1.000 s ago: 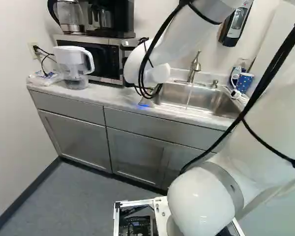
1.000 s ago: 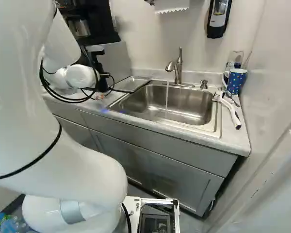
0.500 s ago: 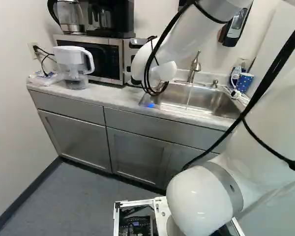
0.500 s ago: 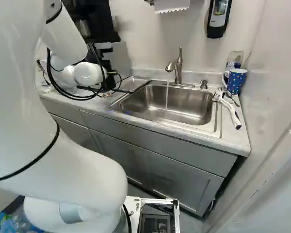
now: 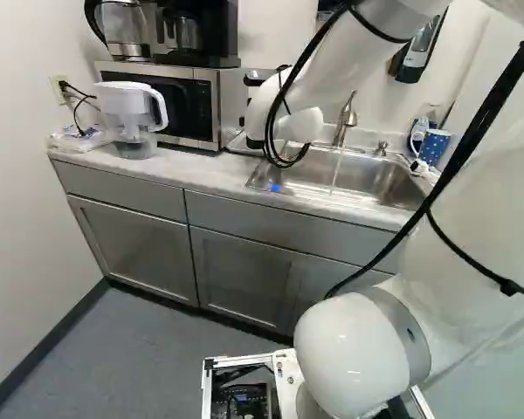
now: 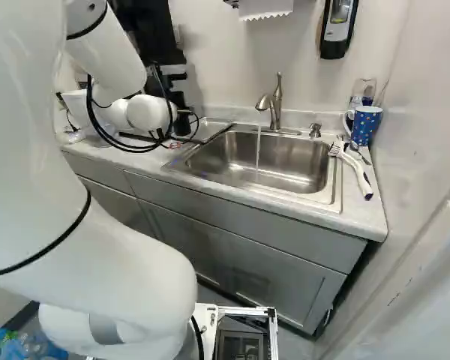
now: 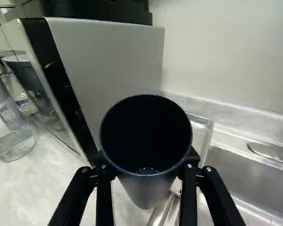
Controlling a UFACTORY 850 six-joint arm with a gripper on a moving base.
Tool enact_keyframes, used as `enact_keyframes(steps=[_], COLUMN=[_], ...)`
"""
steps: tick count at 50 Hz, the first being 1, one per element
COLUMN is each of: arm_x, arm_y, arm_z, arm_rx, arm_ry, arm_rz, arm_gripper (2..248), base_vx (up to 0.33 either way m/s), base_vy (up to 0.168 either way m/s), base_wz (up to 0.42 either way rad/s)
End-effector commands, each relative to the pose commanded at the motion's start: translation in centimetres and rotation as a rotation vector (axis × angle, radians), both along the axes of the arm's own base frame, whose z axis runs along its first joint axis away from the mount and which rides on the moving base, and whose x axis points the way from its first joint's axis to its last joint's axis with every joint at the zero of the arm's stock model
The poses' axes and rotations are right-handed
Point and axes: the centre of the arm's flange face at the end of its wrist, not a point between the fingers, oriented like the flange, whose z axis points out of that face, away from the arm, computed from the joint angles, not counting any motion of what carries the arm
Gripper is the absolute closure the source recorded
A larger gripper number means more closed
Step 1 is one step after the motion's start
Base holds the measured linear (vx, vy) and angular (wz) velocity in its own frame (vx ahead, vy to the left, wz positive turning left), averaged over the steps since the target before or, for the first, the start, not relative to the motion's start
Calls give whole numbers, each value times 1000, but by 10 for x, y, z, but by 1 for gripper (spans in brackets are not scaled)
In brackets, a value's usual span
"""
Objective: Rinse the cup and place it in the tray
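Dark navy, tapered cup (image 7: 145, 141): held in the gripper, mouth facing the wrist camera, its narrower base pointing away over the counter's edge of the sink.
Black two-fingered gripper (image 6: 183, 116): fingers parted by the cup's width, one against each side of it, so it has firm hold of the cup; the pads are hidden behind the cup.
Shallow rectangular metal tray (image 7: 199, 129): on the pale marbled counter (image 5: 179, 177), ahead of the gripper, between microwave and sink; the cup hides part of its rim.
Silver-and-black microwave (image 5: 176, 105): its flat side and upright front edge stand beside the cup in the wrist view; I cannot tell the gap.
Stainless steel sink (image 6: 247, 161): open basin on the tray's other side, its raised rim running along the counter.
Brushed metal faucet (image 6: 276, 105): upright behind the basin, a thin stream of water (image 6: 258, 154) falling from its spout.
Near side: a bare counter strip runs along the front edge, from the clear-and-white water pitcher (image 5: 133, 118) to the sink.
Far end: white-handled brush (image 6: 357, 171) and blue dotted mug (image 6: 366, 125) sit past the basin, well apart from the cup.
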Motion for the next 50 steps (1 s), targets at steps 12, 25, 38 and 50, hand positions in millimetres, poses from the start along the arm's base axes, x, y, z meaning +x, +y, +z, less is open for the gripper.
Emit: enact_keyframes(steps=[12, 25, 38, 50], arm_x=[2, 3, 2, 2], arm_y=[-17, -36, -55, -72], arm_z=[0, 0, 0, 0], arm_rx=[0, 0, 0, 0], arm_ry=[0, 0, 0, 0], arm_rz=[-39, -80, -121, -160], arm_gripper=[125, 125, 125, 125], base_vx=[0, 0, 0, 0], base_vy=[0, 0, 0, 0], base_wz=[0, 0, 0, 0])
